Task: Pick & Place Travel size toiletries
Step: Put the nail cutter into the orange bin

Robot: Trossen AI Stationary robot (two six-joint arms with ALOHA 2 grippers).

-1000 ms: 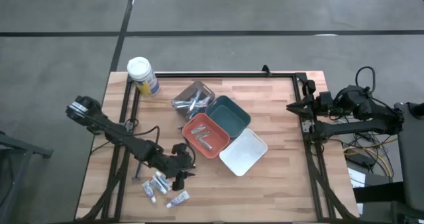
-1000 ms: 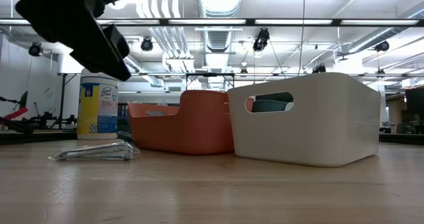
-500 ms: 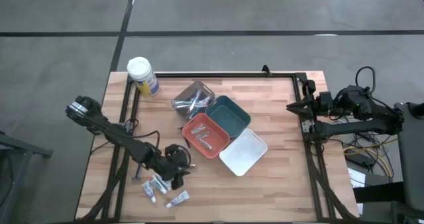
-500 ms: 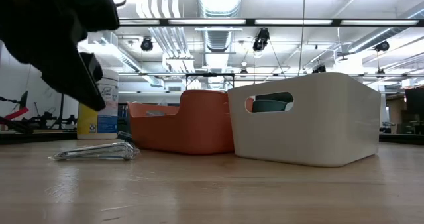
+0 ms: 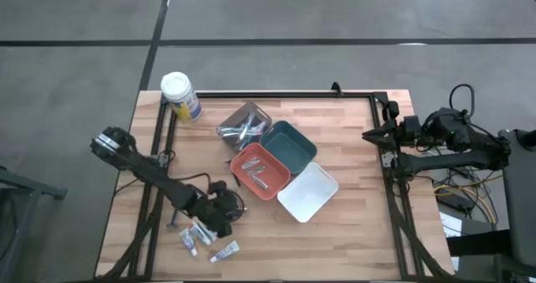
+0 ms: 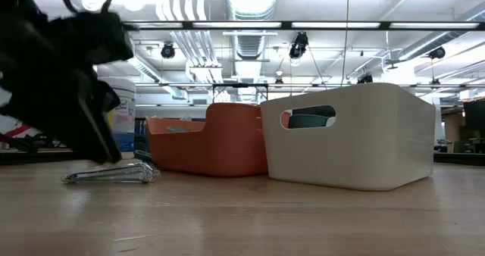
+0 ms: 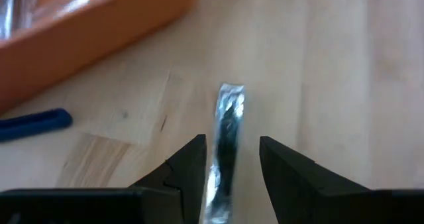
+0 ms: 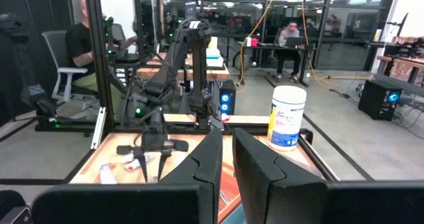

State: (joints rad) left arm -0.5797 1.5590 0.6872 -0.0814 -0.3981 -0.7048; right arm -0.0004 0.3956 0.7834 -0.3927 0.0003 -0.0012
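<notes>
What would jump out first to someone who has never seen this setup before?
Probably the left gripper, low over the wooden table near its front-left corner, its open fingers straddling a small silver tube. Next, the cluster of square trays mid-table: orange, teal and white. The right gripper waits at the table's right edge.

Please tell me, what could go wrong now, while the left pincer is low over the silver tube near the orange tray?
1. The left pincer is open, its fingers either side of the silver tube. The tube lies flat, so the fingers may scrape the table or slip off it.
2. The orange tray is close, so a lift may bump its wall.
3. Other small tubes lie nearby and could be pushed.
</notes>
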